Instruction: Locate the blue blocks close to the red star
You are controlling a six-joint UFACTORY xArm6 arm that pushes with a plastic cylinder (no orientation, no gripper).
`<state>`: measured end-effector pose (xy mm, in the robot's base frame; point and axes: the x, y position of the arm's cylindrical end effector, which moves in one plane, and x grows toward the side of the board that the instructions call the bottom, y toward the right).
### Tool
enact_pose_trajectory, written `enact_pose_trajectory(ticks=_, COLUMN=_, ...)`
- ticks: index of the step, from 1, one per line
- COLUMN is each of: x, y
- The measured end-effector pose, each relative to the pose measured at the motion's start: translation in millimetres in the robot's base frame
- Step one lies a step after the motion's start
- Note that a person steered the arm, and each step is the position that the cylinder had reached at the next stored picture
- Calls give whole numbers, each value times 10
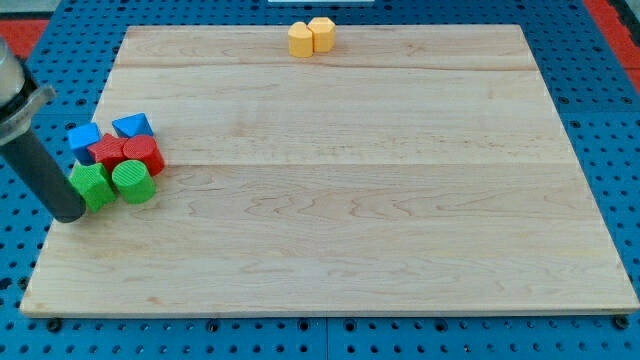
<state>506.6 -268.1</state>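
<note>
Your blue blocks (pixel 84 138) (pixel 133 125) already touch the red star (pixel 106 151) at the counter's (pixel 350 200) left. Light, rigid, slippery: nudge flat faces. No pincer; my tip (pixel 68 216) sits beside the green block (pixel 93 186).

Bright, even overhead light; we see no glare.

Wooden board (pixel 330 180) evenly lit, grain crisp; blocks cast only short soft shadows; our rod at the view's left is slightly soft at its upper end; the view's corners stay sharp, no visible distortion.
</note>
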Motion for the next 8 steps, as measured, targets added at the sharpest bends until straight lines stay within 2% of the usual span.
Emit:
enact_pose_trajectory(ticks=3, x=-423, y=20)
enact_pose_trajectory(ticks=4, x=-137, y=-349)
enact_pose_trajectory(ticks=5, x=-406, y=-361)
enact_pose_trajectory(ticks=6, x=-882, y=-291)
enact_pose_trajectory(ticks=8, x=-939, y=-355)
